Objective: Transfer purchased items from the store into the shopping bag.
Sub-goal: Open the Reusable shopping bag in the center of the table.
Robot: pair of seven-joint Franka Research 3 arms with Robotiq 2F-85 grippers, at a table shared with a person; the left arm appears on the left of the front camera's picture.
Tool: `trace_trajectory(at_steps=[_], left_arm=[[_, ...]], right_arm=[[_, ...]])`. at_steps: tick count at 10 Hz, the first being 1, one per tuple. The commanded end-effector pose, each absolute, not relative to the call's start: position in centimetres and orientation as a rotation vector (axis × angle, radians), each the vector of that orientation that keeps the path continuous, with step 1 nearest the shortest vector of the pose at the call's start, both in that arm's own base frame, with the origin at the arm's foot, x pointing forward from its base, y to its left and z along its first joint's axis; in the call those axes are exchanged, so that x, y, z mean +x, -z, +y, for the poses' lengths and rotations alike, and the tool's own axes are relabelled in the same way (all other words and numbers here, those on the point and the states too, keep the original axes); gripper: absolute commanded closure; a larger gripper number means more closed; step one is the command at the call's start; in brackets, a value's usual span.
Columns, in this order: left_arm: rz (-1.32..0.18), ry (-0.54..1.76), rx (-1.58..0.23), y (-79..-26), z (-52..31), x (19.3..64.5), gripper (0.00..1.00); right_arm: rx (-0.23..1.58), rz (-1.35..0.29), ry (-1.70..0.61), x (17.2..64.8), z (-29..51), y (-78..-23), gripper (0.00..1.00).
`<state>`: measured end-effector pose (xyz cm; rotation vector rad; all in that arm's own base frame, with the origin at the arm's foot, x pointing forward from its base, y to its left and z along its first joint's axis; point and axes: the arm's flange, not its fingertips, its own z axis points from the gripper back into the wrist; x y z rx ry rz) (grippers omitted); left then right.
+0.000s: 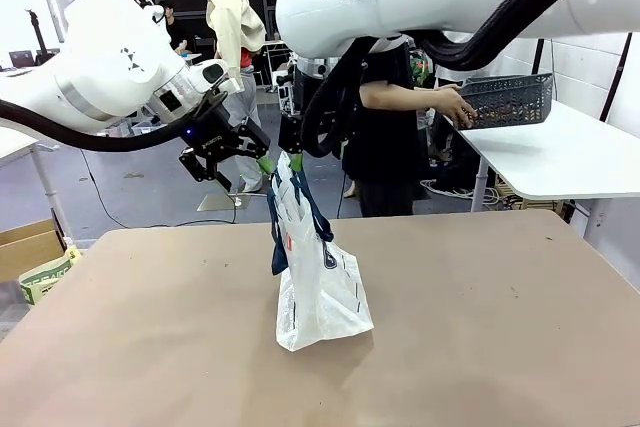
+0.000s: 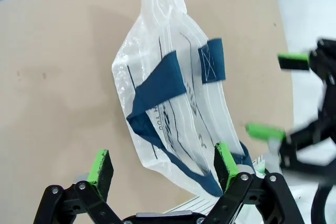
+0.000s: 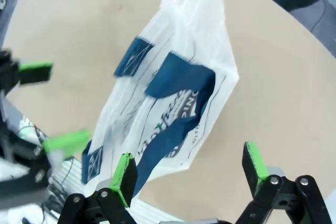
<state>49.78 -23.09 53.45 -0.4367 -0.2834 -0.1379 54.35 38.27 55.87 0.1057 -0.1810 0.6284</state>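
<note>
The shopping bag [image 1: 322, 282], whitish plastic with navy strap handles, stands upright in the middle of the brown table [image 1: 500, 327]. Both grippers hover at its top edge. My left gripper [image 1: 255, 172] sits just left of the bag's mouth and is open [image 2: 163, 166], with the bag's [image 2: 173, 103] top edge showing between its pads. My right gripper [image 1: 295, 152] is open too [image 3: 190, 170], just above the bag [image 3: 173, 82]. Behind, a person's hand [image 1: 455, 107] holds the store [image 1: 508, 99], a dark slotted basket. The purchased items are hidden inside it.
The basket is held over a white side table [image 1: 570, 152] at the far right. A cardboard box [image 1: 30, 247] stands on the floor at the left. My two grippers are close together over the bag. Bare table surface lies around the bag.
</note>
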Motion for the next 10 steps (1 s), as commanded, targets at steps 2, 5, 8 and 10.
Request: trace_trajectory(at_steps=[2,5,8,10], left_arm=[[-0.272,0.103,-0.442,-53.9,-21.7,46.2,0.00],[-0.178,0.042,-0.503,-52.9,-22.9,44.7,0.00],[-0.148,-0.076,-0.510,-52.3,-24.0,45.3,0.00],[-0.125,-0.096,-0.515,-51.9,-24.4,45.7,0.00]], right_arm=[[0.169,-0.159,-0.582,57.2,39.0,-56.4,0.00],[0.150,-0.165,-0.570,58.2,39.7,-57.0,0.00],[0.151,-0.142,-0.589,58.1,40.9,-56.1,0.00],[0.141,-0.114,-0.595,57.8,41.3,-55.1,0.00]])
